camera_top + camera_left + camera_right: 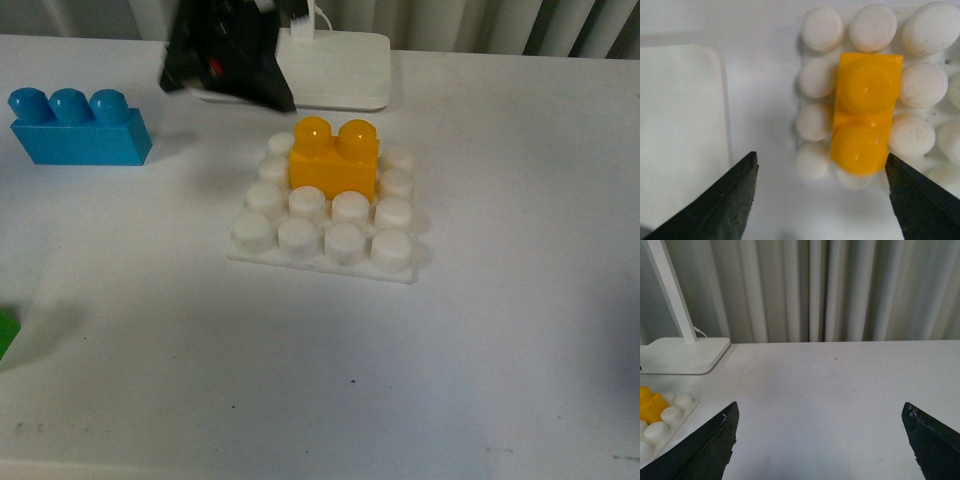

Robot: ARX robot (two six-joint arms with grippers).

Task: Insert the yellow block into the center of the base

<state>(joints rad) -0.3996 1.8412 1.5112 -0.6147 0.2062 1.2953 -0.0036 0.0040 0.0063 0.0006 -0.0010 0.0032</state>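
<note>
The white table [480,340] fills the front view and carries everything; behind it hangs a pale pleated curtain [840,290], seen best from the right wrist camera; at the table's far edge sits the lamp foot [340,70], a smooth white slab with an upright post [670,290] rising from it and a thin cord beside the post; in front of the foot, a dark blurred mass is the left gripper [228,55], hanging above the table near the far left corner of the base [330,262]; the left wrist camera shows its two black fingers [725,205] spread wide apart with nothing between them, the block lying beyond the tips and untouched; the right gripper [820,445] shows only in its own wrist camera, its two dark fingers likewise wide apart over bare table, holding nothing, with the base off to one side; the base is a flat white square plate of round studs, lying near the middle of the table; the blue brick [80,128] (three studs on top) lies well apart from it, at the far left of the table; the yellow block [334,160] stands upright on the base, across the two middle columns toward the far side, white studs flanking it left and right and two rows of bare studs in front; a small green object [6,335] is cut off at the left edge of the front view, too little showing to say what it is.
</note>
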